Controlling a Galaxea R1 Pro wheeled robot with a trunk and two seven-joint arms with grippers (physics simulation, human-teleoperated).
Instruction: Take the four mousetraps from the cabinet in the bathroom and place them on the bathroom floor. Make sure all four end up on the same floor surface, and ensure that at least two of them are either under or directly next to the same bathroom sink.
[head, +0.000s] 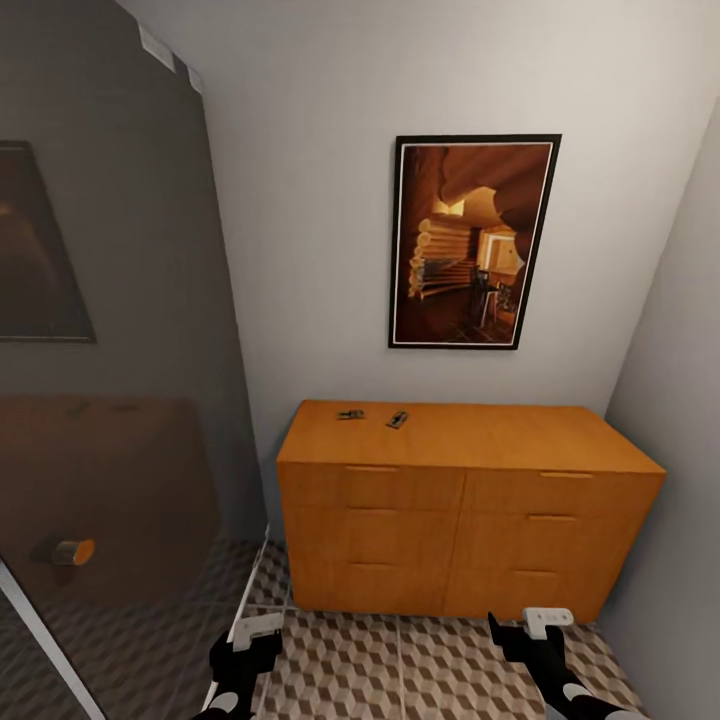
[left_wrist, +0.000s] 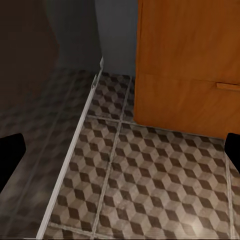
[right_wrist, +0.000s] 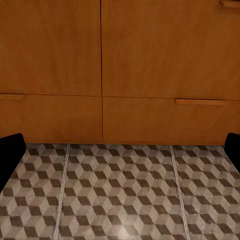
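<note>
The orange-brown cabinet (head: 465, 505) stands against the far wall, its drawer fronts facing me. Two mousetraps lie on its top near the back left: one (head: 350, 414) and another (head: 397, 419), both tiny and dark. My left gripper (head: 245, 650) hangs low over the bathroom floor (head: 400, 670), in front of the cabinet's left corner. My right gripper (head: 525, 632) hangs low before the cabinet's right half. Both are open and hold nothing. The wrist views show the cabinet's fronts (right_wrist: 120, 70) (left_wrist: 190, 65) and the tiles (left_wrist: 150, 180) (right_wrist: 120, 190), with black fingertips (left_wrist: 10, 160) (right_wrist: 10, 155) far apart. The sink is out of view.
A glass shower partition (head: 110, 400) with a round handle (head: 72, 551) runs along the left, its pale sill (left_wrist: 75, 150) on the floor. A framed picture (head: 470, 240) hangs above the cabinet. A wall closes the right side (head: 680, 450).
</note>
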